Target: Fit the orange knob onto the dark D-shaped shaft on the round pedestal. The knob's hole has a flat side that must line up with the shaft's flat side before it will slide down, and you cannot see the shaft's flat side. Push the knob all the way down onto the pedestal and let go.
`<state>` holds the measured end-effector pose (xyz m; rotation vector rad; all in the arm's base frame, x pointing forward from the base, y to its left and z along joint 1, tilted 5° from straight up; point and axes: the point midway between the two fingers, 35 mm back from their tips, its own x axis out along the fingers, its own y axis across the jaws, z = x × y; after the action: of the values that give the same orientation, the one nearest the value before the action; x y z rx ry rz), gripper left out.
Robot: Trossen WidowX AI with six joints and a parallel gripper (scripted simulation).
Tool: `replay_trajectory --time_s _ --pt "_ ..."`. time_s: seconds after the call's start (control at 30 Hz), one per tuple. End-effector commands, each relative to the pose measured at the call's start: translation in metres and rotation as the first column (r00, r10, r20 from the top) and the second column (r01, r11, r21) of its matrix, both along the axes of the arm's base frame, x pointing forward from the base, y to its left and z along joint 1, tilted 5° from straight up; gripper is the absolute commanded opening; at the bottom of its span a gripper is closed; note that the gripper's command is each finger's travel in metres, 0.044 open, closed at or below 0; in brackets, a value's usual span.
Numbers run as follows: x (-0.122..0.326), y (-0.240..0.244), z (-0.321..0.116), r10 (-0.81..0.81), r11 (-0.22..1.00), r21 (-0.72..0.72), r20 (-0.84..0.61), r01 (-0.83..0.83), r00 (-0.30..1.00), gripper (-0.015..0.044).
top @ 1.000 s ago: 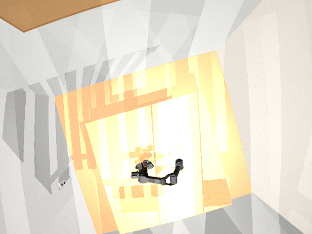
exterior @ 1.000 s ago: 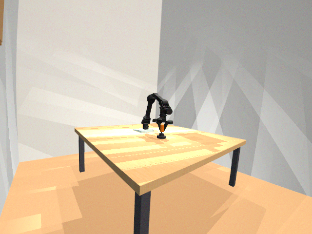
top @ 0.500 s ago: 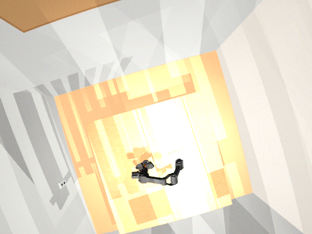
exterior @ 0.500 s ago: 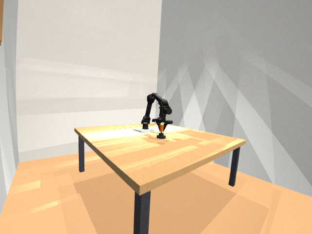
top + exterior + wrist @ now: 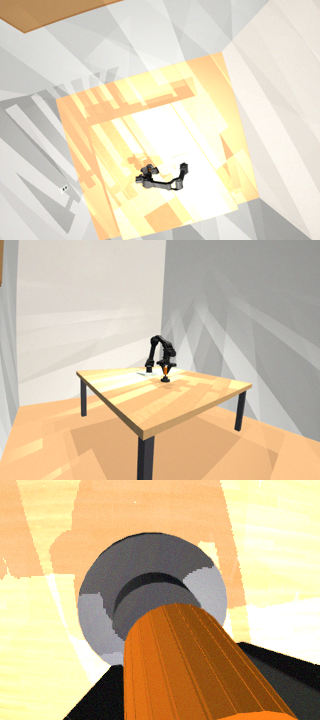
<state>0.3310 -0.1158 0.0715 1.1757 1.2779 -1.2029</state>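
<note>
Knob: the orange knob (image 5: 149, 169) (image 5: 165, 370) (image 5: 187, 670) stands upright above the round pedestal (image 5: 165, 379) (image 5: 150, 555), a short gap between them.
Gripper: your gripper (image 5: 149, 170) (image 5: 165, 370) has its fingers closed on the knob's sides.
Shaft: you glimpse it under the knob; its flat side is hidden, and whether the tip has entered the hole you can't tell.
Turning: press lightly, rotate slowly, feel for a drop.
Pushing: keep it vertical, seat it fully, then let go.
</note>
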Motion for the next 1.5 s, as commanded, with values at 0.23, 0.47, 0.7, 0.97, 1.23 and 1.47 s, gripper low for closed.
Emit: replay_trajectory --time_s 0.23,0.47,0.7,0.97,1.23,1.47 --pt "0.0036 -0.0015 -0.0019 -0.016 1.0 -0.003 0.001 0.016 1.0 0.0" --pt "0.0053 -0.0022 -0.0033 -0.016 1.0 -0.003 0.001 0.016 1.0 0.0" --pt "0.0047 -0.0021 -0.0046 -0.016 1.0 -0.003 0.001 0.016 1.0 0.0" --pt "0.0031 -0.0016 -0.0052 -0.016 1.0 -0.003 0.001 0.016 1.0 0.0" --pt "0.0007 -0.0007 0.0005 -0.025 1.0 -0.004 0.0 0.025 1.0 0.0" --pt "0.0007 -0.0005 0.0 -0.223 0.975 -0.013 -0.002 0.223 0.975 0.0"
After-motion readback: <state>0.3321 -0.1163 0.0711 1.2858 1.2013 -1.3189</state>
